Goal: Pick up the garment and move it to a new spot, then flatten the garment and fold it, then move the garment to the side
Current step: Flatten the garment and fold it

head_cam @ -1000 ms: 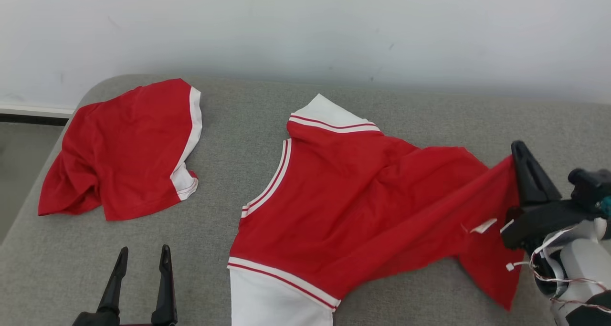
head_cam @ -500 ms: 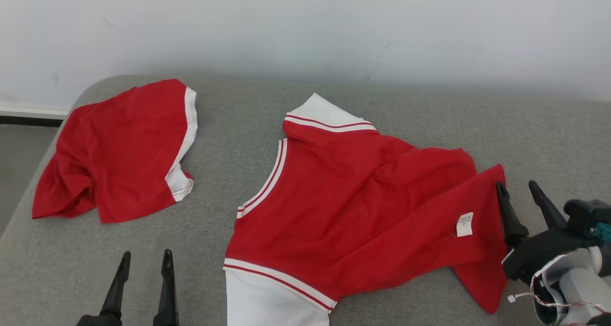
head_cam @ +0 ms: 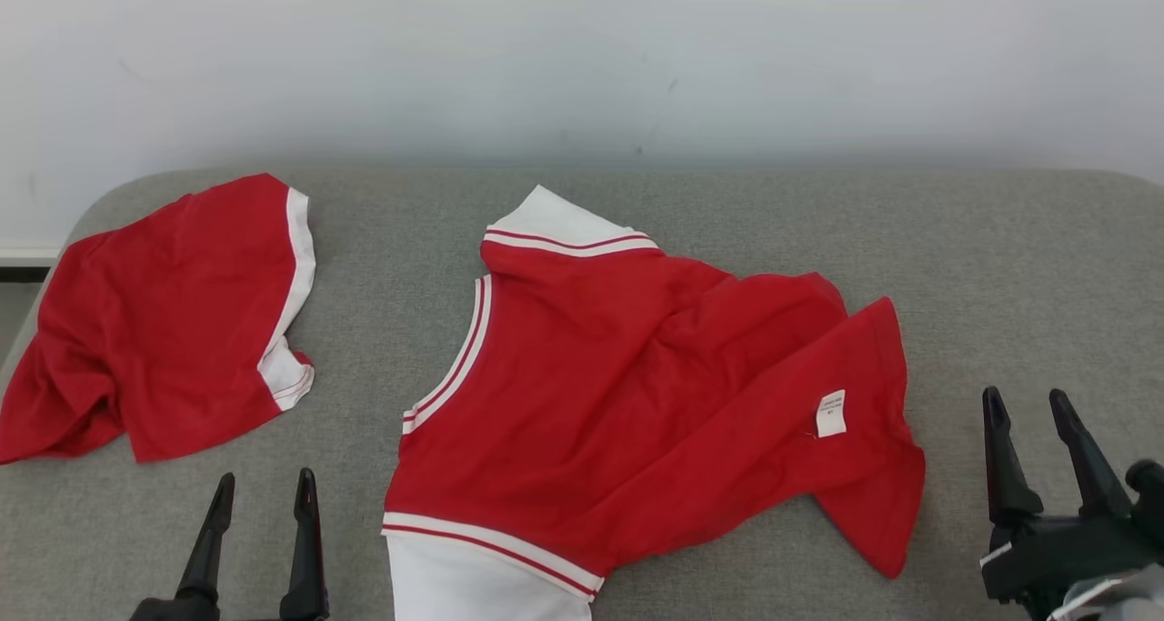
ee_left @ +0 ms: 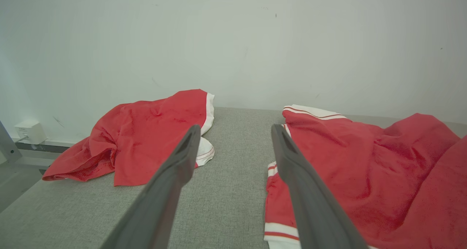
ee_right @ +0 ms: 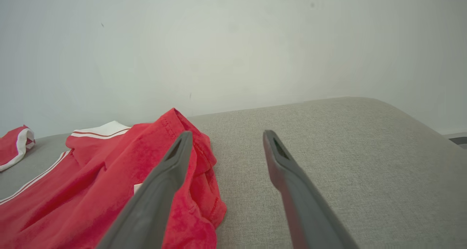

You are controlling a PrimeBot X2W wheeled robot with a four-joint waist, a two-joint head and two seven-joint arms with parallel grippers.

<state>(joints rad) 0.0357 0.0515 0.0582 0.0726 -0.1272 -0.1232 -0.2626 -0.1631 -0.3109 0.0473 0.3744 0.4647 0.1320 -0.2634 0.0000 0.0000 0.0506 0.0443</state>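
Note:
A red garment (head_cam: 637,394) with white striped trim lies crumpled and partly spread on the grey cushioned surface (head_cam: 1018,266); a white label shows on its folded-over right part. It also appears in the left wrist view (ee_left: 365,165) and the right wrist view (ee_right: 109,183). My right gripper (head_cam: 1028,403) stands open just right of the garment's right edge, nothing between its fingers. My left gripper (head_cam: 264,485) is open at the lower left, apart from the garment, over bare grey fabric. The garment's white lower part runs off the bottom edge of the head view.
A second red garment (head_cam: 155,321) with white trim lies bunched at the surface's far-left corner, also in the left wrist view (ee_left: 146,132). A white wall (head_cam: 582,57) rises right behind the surface. Bare grey fabric extends right of the garment.
My right gripper has let go of the garment's right edge, opened and drawn back toward the lower right. The released cloth has dropped flat. The head camera has also shifted, sliding the scene left.

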